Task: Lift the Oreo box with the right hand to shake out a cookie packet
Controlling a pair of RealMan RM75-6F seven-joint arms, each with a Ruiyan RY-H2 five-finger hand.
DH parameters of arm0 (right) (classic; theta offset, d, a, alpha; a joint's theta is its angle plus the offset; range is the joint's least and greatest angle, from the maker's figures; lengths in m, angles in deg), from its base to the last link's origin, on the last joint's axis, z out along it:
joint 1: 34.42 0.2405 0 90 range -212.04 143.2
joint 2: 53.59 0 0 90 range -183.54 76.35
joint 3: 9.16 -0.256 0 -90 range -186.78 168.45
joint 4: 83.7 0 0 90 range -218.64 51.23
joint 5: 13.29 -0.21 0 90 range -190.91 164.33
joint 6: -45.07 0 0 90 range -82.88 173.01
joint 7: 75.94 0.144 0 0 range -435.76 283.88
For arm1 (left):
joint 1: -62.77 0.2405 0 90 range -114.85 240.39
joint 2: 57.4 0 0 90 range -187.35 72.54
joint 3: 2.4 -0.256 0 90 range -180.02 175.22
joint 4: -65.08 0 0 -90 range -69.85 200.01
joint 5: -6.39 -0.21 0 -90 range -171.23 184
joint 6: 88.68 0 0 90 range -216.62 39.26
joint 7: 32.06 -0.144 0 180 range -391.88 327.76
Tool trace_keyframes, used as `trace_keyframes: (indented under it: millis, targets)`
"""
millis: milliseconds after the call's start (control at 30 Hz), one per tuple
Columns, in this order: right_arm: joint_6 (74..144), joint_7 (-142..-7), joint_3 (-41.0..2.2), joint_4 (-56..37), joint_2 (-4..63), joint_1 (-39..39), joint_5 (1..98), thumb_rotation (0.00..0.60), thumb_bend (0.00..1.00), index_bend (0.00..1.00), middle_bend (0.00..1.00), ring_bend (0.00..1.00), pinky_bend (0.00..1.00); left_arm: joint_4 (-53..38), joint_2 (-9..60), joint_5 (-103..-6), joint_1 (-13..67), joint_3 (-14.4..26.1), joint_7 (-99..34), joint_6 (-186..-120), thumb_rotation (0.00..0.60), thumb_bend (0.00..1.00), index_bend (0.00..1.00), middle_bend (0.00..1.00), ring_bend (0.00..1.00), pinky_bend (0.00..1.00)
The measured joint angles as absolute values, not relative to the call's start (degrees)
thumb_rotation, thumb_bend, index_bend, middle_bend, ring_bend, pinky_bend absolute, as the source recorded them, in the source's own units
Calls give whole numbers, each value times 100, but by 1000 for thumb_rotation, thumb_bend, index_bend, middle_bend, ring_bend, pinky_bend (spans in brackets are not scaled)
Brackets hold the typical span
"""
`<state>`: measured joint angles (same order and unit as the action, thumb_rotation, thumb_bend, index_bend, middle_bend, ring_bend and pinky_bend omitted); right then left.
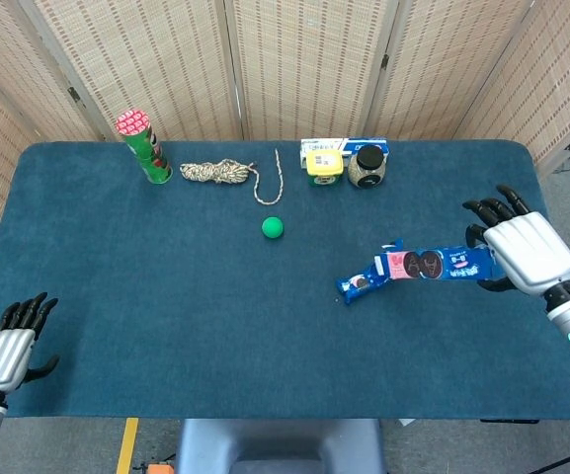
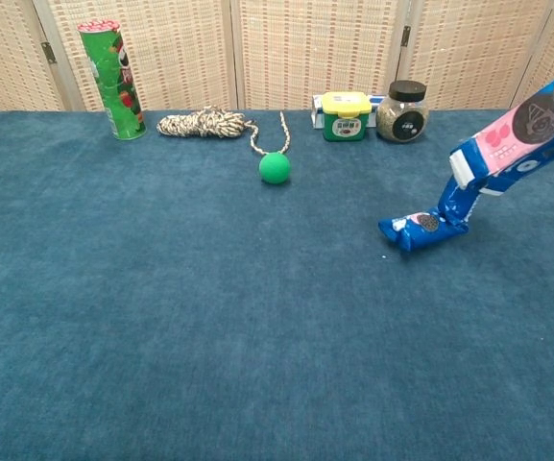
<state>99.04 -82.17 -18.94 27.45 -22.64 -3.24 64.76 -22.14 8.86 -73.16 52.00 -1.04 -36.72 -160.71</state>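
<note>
My right hand [image 1: 522, 252] grips the far end of the blue Oreo box [image 1: 431, 264] and holds it tilted, open end down and to the left. In the chest view the Oreo box [image 2: 521, 134] slants up off the right edge, and the hand itself is out of frame. A blue cookie packet [image 1: 361, 283] hangs out of the box's mouth, and another lies on the table; the cookie packets show clearly in the chest view. My left hand [image 1: 8, 346] rests empty at the table's near left corner, fingers apart.
On the blue table [image 1: 166, 296], a green ball [image 1: 273, 228] lies mid-table. Along the back stand a green chip can [image 1: 144, 146], a coiled rope [image 1: 220, 173], a yellow-lidded jar [image 1: 324, 165], a black-lidded jar [image 1: 367, 166] and a blue-white box [image 1: 349, 146].
</note>
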Motion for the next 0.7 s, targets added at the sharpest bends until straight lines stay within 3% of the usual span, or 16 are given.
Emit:
trace_keyframes:
  millis: [433, 700]
  targets:
    - [10213, -7236, -1906, 2765, -2248, -527, 6967, 600, 154, 591, 177, 142, 0, -2251, 883, -7326, 5202, -127, -3698, -16101, 600, 326, 0, 0, 0, 0]
    - [10821, -6319, -1777, 1936, -1009, -669, 7691, 600, 154, 591, 177, 152, 0, -2264, 885, -7349, 5211, -144, -3709, -16135, 600, 326, 0, 0, 0, 0]
